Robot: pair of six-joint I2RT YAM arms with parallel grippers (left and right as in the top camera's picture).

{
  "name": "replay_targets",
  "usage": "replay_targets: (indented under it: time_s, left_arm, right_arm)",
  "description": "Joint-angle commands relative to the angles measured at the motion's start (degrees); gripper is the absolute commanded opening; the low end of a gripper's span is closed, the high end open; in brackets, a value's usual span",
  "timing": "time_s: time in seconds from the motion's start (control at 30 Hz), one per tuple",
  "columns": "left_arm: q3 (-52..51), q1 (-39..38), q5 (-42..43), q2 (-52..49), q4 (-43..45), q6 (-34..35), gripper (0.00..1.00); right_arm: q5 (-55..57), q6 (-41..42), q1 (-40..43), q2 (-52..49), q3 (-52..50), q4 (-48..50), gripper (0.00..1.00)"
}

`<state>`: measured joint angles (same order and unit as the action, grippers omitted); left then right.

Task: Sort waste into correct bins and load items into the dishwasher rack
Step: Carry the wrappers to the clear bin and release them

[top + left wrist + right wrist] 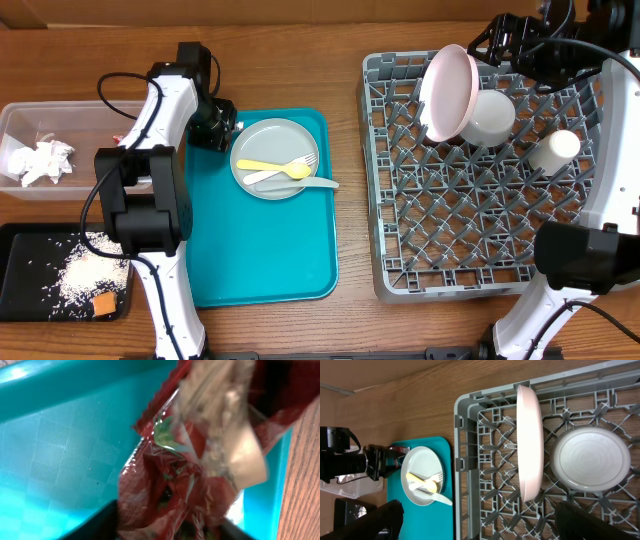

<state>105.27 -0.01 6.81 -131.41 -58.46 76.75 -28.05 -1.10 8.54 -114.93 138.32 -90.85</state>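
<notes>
**Left arm.** The left gripper [225, 128] sits at the upper left corner of the teal tray [260, 250]. In the left wrist view only dark finger [95, 522] parts show along the bottom edge. A crumpled red foil wrapper [165, 475] fills the centre of that frame, over the tray's corner. The fingers are closing on it.

**Right arm.** The right gripper [477, 507] hangs over the upper right of the dishwasher rack [480, 240]. Its fingers [385, 520] are spread wide with nothing between them.

**Rack, right half of the overhead frame.**
- The pale pink plate [450, 92] stands on edge among the pegs.
- The whitish bowl [490, 115] lies upside down just to its right.
- The white cup [555, 150] stands further right.

**Tray, centre.** The grey plate [272, 158] lies flat at the upper end. On it are the yellow spoon [275, 167] and a white utensil [300, 183].

**Bins, left edge.**
- The clear tub [20, 115] holds the crumpled napkin [40, 160].
- Below it, the black tray [20, 260] holds the rice grains [85, 265] and the orange cube [103, 303].
</notes>
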Motion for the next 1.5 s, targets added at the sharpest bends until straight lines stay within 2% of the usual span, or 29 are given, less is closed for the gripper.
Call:
replay_targets:
  time_s: [0.0,0.07,0.27,0.37,0.4,0.43,0.73,1.0,1.27,1.3,1.33,1.37,1.4,1.43,1.47]
  left_arm:
    - [1.20,-0.46,0.04,0.33,0.07,-1.66,0.31]
    - [1.68,-0.44,0.09,0.70,0.07,-3.30,0.33]
    - [4.87,-0.44,-0.15,1.36,-0.55,-10.29,0.28]
    - [8.98,-0.76,-0.22,1.38,-3.28,-12.90,0.22]
    - [10.86,-0.90,-0.13,1.38,-4.15,-14.69,0.08]
    - [12.55,-1.01,0.15,1.38,-4.76,-16.70,0.04]
    - [31.19,-2.19,-0.31,1.42,-13.66,-30.99,0.04]
    - [43.80,1.99,-15.56,1.57,-29.92,-29.07,0.04]
    - [44.02,12.04,-17.46,1.42,-36.68,-27.85,0.06]
    - [44.02,13.20,-17.27,1.42,-37.03,-27.87,0.09]
    - [43.95,14.43,-16.83,1.42,-37.40,-27.87,0.29]
    - [43.74,15.52,-16.17,1.42,-37.70,-27.91,0.66]
    - [43.54,16.26,-15.87,1.42,-37.94,-28.00,0.88]
    - [43.28,16.94,-15.50,1.42,-38.25,-28.48,1.00]
    - [42.93,17.57,-15.17,1.42,-38.34,-29.66,1.00]
  right_arm:
    - [0.20,-0.44,0.15,-0.24,1.14,0.33,1.00]
    - [0.20,-0.44,0.15,-0.24,1.14,0.33,1.00]
    - [0.20,-0.44,0.15,-0.24,1.14,0.33,1.00]
    - [0.20,-0.46,0.15,-0.24,1.14,0.33,1.00]
    - [0.20,-0.44,0.15,-0.24,1.14,0.33,1.00]
    - [0.20,-0.44,0.15,-0.24,1.14,0.33,1.00]
    - [0.20,-0.44,0.15,-0.24,1.14,0.33,1.00]
    - [0.20,-0.44,0.15,-0.24,1.14,0.33,1.00]
    - [0.20,-0.44,0.15,-0.24,1.14,0.33,1.00]
    - [0.20,-0.44,0.15,-0.24,1.14,0.33,1.00]
    - [0.20,-0.44,0.15,-0.24,1.14,0.33,1.00]
    - [0.20,-0.44,0.15,-0.24,1.14,0.33,1.00]
    - [0.20,-0.44,0.15,-0.24,1.14,0.33,1.00]
    - [0.20,-0.44,0.15,-0.24,1.14,0.33,1.00]
    - [0.20,-0.44,0.15,-0.24,1.14,0.33,1.00]
